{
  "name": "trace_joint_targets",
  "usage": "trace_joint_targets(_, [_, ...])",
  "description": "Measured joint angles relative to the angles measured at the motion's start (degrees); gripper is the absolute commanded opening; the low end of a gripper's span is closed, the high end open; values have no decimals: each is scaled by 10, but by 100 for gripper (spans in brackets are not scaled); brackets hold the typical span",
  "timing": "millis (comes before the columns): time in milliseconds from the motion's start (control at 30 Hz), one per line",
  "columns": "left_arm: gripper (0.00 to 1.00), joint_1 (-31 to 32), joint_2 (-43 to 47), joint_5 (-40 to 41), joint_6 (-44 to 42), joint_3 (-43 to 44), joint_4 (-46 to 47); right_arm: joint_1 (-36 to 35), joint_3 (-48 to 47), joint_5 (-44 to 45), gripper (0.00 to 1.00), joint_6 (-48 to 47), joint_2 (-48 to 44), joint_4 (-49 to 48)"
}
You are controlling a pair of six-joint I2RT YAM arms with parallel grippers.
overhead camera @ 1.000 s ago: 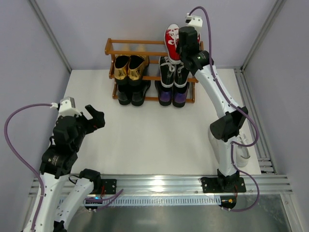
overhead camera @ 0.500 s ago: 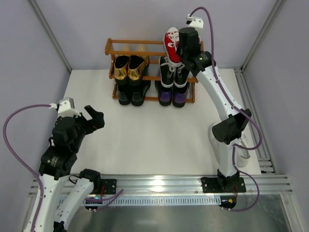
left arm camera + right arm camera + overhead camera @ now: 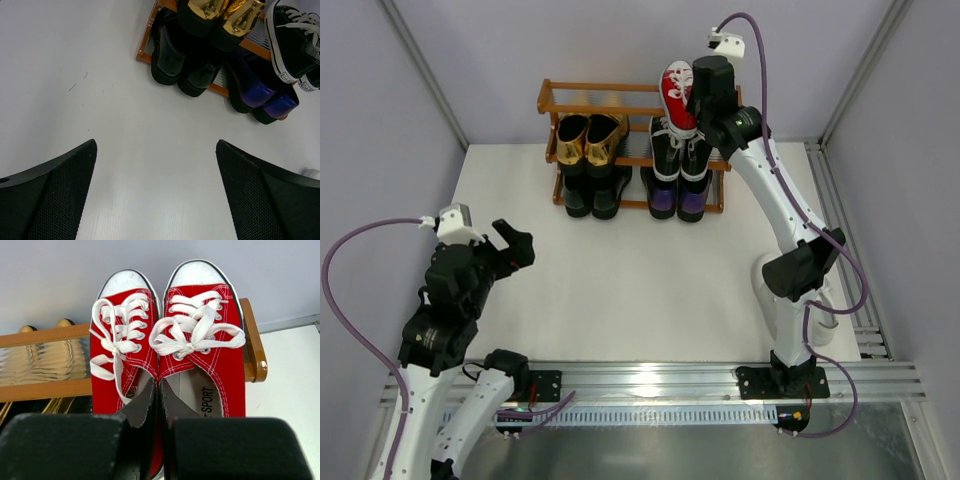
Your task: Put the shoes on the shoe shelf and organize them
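My right gripper [image 3: 700, 97] [image 3: 159, 383] is shut on the red sneakers [image 3: 678, 94] [image 3: 200, 355], pinching their two inner walls together. The pair sits tilted at the right end of the shoe shelf's [image 3: 590, 87] [image 3: 253, 340] top tier, white toes toward the wall. Lower tiers hold gold loafers [image 3: 588, 138] [image 3: 220, 10], black-and-white sneakers [image 3: 680, 150] [image 3: 295, 40], black dress shoes [image 3: 592, 192] [image 3: 175, 55] and purple loafers [image 3: 678, 200] [image 3: 260, 95]. My left gripper [image 3: 510, 243] [image 3: 156, 145] hangs open over bare table, well in front of the shelf.
White sneakers [image 3: 826, 312] lie at the table's right edge, partly hidden behind the right arm. The top tier's left half [image 3: 585, 100] holds nothing. Grey walls close in the back and both sides.
The right gripper has carried the red sneakers a little toward the front over the top tier. The left arm has barely moved, jaws unchanged.
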State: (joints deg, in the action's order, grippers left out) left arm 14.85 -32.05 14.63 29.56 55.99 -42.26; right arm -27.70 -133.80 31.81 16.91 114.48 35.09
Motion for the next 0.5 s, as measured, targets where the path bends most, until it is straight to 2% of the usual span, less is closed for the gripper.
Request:
trace_joint_targets(300, [100, 0, 1, 4, 0, 0, -6, 0, -1, 2, 9, 2, -1, -87])
trace_joint_targets(500, [100, 0, 5, 5, 0, 0, -10, 0, -1, 0, 28, 3, -1, -99])
